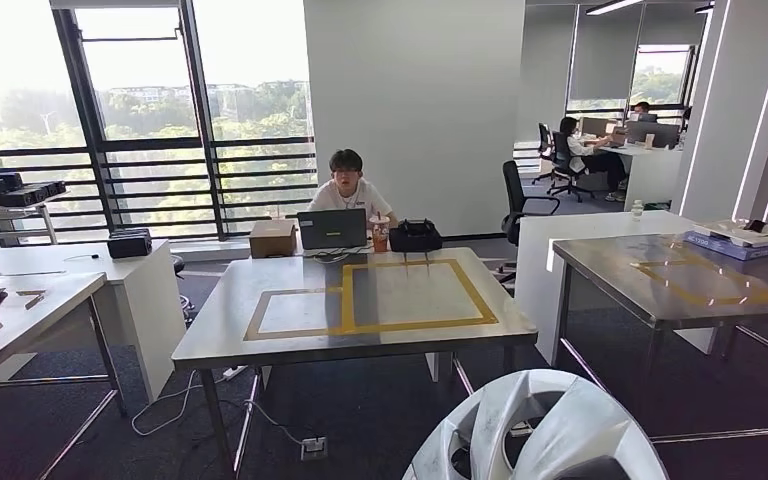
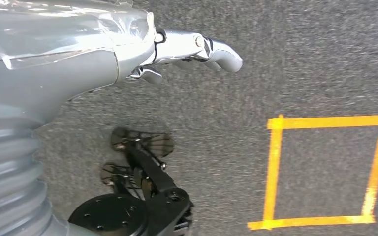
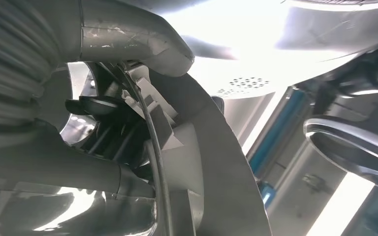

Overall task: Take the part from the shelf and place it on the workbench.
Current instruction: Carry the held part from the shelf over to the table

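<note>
A silver wheel-cover part [image 1: 535,430] is gripped by the right hand [image 3: 128,147], the left hand [image 2: 197,49] hanging empty; it could slip before the workbench [image 1: 260,345] is reached.

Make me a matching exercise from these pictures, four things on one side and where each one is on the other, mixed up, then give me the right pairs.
Things
1. laptop
2. wheel cover
3. blue and white box
4. yellow tape square

Places
A. on the carpet floor
B. on the steel table to the right
C. at the far edge of the middle workbench, in front of the seated person
D. low in the head view, held by the right hand

Pairs: 1-C, 2-D, 3-B, 4-A
</note>
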Controlling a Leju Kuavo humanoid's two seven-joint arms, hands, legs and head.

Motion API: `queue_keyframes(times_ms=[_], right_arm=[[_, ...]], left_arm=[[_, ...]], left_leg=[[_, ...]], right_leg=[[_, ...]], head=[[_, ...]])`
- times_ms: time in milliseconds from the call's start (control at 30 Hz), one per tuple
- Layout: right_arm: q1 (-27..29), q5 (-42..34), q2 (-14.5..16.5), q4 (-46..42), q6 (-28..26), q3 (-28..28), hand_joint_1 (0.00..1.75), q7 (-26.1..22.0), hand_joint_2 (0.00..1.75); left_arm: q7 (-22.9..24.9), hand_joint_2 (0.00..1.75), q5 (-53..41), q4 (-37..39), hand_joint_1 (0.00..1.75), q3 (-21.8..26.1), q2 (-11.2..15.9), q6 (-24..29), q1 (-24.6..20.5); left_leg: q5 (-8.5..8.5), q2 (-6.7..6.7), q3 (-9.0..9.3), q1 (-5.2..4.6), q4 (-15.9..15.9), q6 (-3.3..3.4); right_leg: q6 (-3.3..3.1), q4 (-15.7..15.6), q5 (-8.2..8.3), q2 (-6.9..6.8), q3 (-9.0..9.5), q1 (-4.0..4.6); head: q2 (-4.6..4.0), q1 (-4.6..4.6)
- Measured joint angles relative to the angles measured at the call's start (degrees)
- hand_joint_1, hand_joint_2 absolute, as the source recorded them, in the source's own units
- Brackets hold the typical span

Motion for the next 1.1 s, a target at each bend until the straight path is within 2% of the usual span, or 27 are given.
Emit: queue_keyframes(times_ms=[33,67,100,133,233,267,300,367,400,433,467,500,533,567,600,633,667,733,767,800,867,900,933,967,1033,1067,1100], right_arm=[[0.00,0.17,0.03,-0.01,-0.14,-0.01,1.75,0.27,1.75],[0.05,0.19,0.06,-0.01,-0.20,-0.02,1.75,0.38,1.75],[0.09,0.14,0.07,-0.02,-0.20,-0.02,1.75,0.39,1.75],[0.12,0.09,0.08,-0.05,-0.20,-0.03,1.75,0.40,1.75],[0.19,0.29,0.08,-0.35,-0.24,-0.19,1.75,0.53,1.75],[0.19,0.43,0.08,-0.45,-0.26,-0.28,1.75,0.57,1.75],[0.23,0.59,0.07,-0.50,-0.27,-0.38,1.75,0.59,1.75],[0.44,0.86,0.07,-0.51,-0.27,-0.50,1.75,0.56,1.75],[0.66,0.95,0.07,-0.50,-0.27,-0.52,1.75,0.54,1.75],[0.86,0.99,0.04,-0.50,-0.27,-0.53,1.75,0.53,1.75],[1.00,1.00,0.01,-0.50,-0.27,-0.54,1.75,0.47,1.75],[1.07,1.01,-0.02,-0.50,-0.27,-0.54,1.75,0.37,1.75],[1.08,1.03,-0.04,-0.49,-0.27,-0.54,1.75,0.24,1.75],[1.07,1.04,-0.02,-0.49,-0.27,-0.54,1.75,0.07,1.75],[1.06,1.05,0.01,-0.49,-0.27,-0.53,1.75,-0.05,1.75],[1.03,1.06,0.03,-0.49,-0.28,-0.52,1.75,-0.11,1.75],[1.01,1.06,0.06,-0.50,-0.29,-0.52,1.75,-0.15,1.75],[0.96,1.06,0.10,-0.52,-0.32,-0.52,1.75,-0.15,1.75],[0.93,1.04,0.16,-0.55,-0.33,-0.52,1.75,-0.16,1.75],[0.89,0.99,0.25,-0.57,-0.36,-0.51,1.75,-0.14,1.75],[0.74,0.71,0.40,-0.57,-0.53,-0.43,1.75,0.09,1.75],[0.61,0.46,0.50,-0.55,-0.70,-0.34,1.75,0.34,1.75],[0.43,0.16,0.61,-0.52,-0.87,-0.23,1.75,0.60,1.75],[0.20,-0.12,0.72,-0.49,-1.03,-0.10,1.75,0.83,1.75],[-0.34,-0.49,0.90,-0.45,-1.21,0.13,1.75,1.06,1.75],[-0.60,-0.58,0.96,-0.45,-1.27,0.22,1.75,1.11,1.75],[-0.83,-0.65,1.01,-0.45,-1.31,0.31,1.75,1.15,1.75]], left_arm=[[0.18,1.75,0.20,0.00,0.00,0.01,0.01,-0.03,0.12],[0.31,1.75,0.28,0.00,0.00,0.01,0.02,-0.05,0.27],[0.38,1.75,0.33,0.00,0.00,0.01,0.02,-0.06,0.44],[0.42,1.75,0.36,0.00,0.00,0.01,0.01,-0.07,0.57],[0.45,1.75,0.48,0.00,0.00,-0.03,-0.08,0.01,0.47],[0.45,1.75,0.50,0.00,0.00,-0.03,-0.10,0.04,0.37],[0.45,1.75,0.45,0.01,0.00,-0.03,-0.12,0.05,0.27],[0.43,1.75,0.18,0.04,0.00,-0.03,-0.12,0.13,0.08],[0.41,1.75,0.04,0.09,0.00,-0.03,-0.12,0.17,0.02],[0.39,1.75,-0.05,0.15,0.00,-0.03,-0.12,0.22,0.01],[0.36,1.75,-0.10,0.21,0.00,-0.04,-0.12,0.25,0.01],[0.33,1.75,-0.16,0.29,0.00,-0.04,-0.12,0.27,0.01],[0.30,1.75,-0.23,0.36,0.00,-0.04,-0.13,0.27,0.00],[0.27,1.75,-0.33,0.42,0.00,-0.03,-0.12,0.30,-0.02],[0.26,1.75,-0.43,0.45,0.00,-0.03,-0.11,0.34,-0.05],[0.25,1.75,-0.50,0.48,0.00,-0.02,-0.10,0.44,-0.07],[0.25,1.75,-0.56,0.48,0.00,-0.03,-0.09,0.55,-0.10],[0.25,1.75,-0.58,0.44,0.00,-0.03,-0.02,0.78,-0.11],[0.24,1.75,-0.57,0.43,0.00,-0.03,0.00,0.83,-0.14],[0.24,1.75,-0.57,0.41,0.00,-0.03,0.02,0.92,-0.16],[0.24,1.75,-0.55,0.47,0.00,-0.03,-0.01,1.08,-0.17],[0.27,1.75,-0.46,0.50,0.00,-0.03,-0.01,1.20,-0.17],[0.31,1.75,-0.32,0.54,0.00,-0.03,-0.01,1.28,-0.17],[0.37,1.75,-0.15,0.55,0.00,-0.03,-0.01,1.34,-0.17],[0.46,1.75,0.13,0.55,0.00,-0.03,0.00,1.38,-0.17],[0.50,1.75,0.19,0.55,0.00,-0.03,0.01,1.39,-0.20],[0.52,1.75,0.24,0.55,0.00,-0.03,0.01,1.42,-0.23]], left_leg=[[3.73,0.08,0.81,-0.09,-3.89,0.26],[6.64,0.08,1.54,-0.19,-6.77,0.57],[8.71,0.03,2.08,-0.33,-8.41,0.87],[9.44,-0.03,2.31,-0.51,-8.88,1.15],[9.13,-0.25,3.60,-0.54,-9.39,1.99],[9.01,-0.29,4.10,-0.48,-9.79,2.36],[8.81,-0.33,4.50,-0.45,-10.06,2.72],[8.13,-0.49,4.91,-0.74,-10.13,3.26],[7.73,-0.68,5.19,-0.89,-10.12,3.41],[7.29,-0.89,5.62,-1.04,-10.12,3.48],[6.84,-1.12,6.19,-1.16,-10.11,3.48],[6.34,-1.30,6.86,-1.27,-10.11,3.43],[5.85,-1.46,7.39,-1.39,-10.08,3.32],[5.33,-1.60,7.81,-1.57,-9.97,3.13],[4.90,-1.69,8.06,-1.72,-9.86,2.90],[4.58,-1.75,8.15,-1.80,-9.78,2.66],[4.33,-1.75,8.26,-1.83,-9.72,2.41],[3.62,-1.49,8.00,-1.64,-9.08,1.82],[2.72,-1.26,7.31,-1.50,-7.53,1.41],[1.35,-1.01,5.95,-1.26,-4.74,0.96],[-1.69,-0.66,1.78,-0.61,3.13,0.13],[-2.41,-0.54,-0.14,-0.28,6.22,-0.17],[-2.00,-0.43,-1.16,-0.02,7.33,-0.37],[-0.46,-0.32,-0.98,0.18,6.06,-0.46],[4.22,-0.10,2.32,0.36,-1.78,-0.36],[5.71,-0.05,4.14,0.28,-5.63,-0.21],[6.43,-0.02,5.39,0.13,-8.20,0.00]], right_leg=[[0.22,0.04,-0.78,-0.04,0.98,0.10],[0.49,0.02,-1.54,-0.02,1.71,0.24],[0.77,-0.01,-2.24,-0.04,2.14,0.41],[1.05,-0.09,-2.78,-0.06,2.40,0.53],[1.88,0.13,-3.99,-0.08,2.93,0.52],[1.91,1.89,-4.73,-0.09,2.11,0.52],[1.78,5.02,-5.76,-0.08,0.26,0.49],[1.53,13.35,-7.87,-0.03,-5.68,0.55],[1.65,16.16,-7.98,-0.03,-8.33,0.55],[1.94,16.89,-7.05,-0.03,-9.98,0.55],[2.33,15.16,-5.04,-0.03,-10.35,0.57],[2.69,11.47,-2.30,-0.03,-9.66,0.62],[2.78,7.31,0.53,-0.03,-8.58,0.73],[2.50,3.91,2.70,-0.03,-7.48,0.84],[2.00,1.74,4.01,-0.02,-6.73,0.98],[1.43,0.96,4.48,-0.01,-6.41,1.13],[0.92,0.85,4.44,0.00,-6.26,1.21],[0.22,0.62,4.27,0.02,-5.90,0.81],[-0.15,0.49,4.13,0.01,-5.59,0.56],[-0.48,0.40,3.95,0.00,-5.23,0.33],[-0.87,0.39,3.50,-0.03,-4.71,0.35],[-0.90,0.40,3.30,-0.02,-4.50,0.34],[-0.85,0.41,3.10,0.00,-4.25,0.33],[-0.75,0.41,2.88,0.03,-3.92,0.29],[-0.38,0.38,2.38,0.09,-3.11,0.22],[-0.10,0.39,2.13,0.12,-2.83,0.34],[0.19,0.40,1.93,0.12,-2.67,0.43]], head=[[-0.03,0.03],[-0.05,0.01],[-0.07,0.05],[-0.08,0.09],[-0.03,0.15],[-0.01,0.16],[0.01,0.22],[0.01,0.28],[0.02,0.33],[0.02,0.35],[0.02,0.38],[0.02,0.40],[0.01,0.44],[-0.01,0.44],[-0.02,0.42],[-0.02,0.42],[-0.02,0.38],[0.00,0.33],[-0.01,0.26],[-0.01,0.21],[-0.01,0.13],[0.00,0.14],[0.00,0.13],[0.00,0.11],[-0.01,0.09],[-0.02,0.09],[-0.02,0.09]])
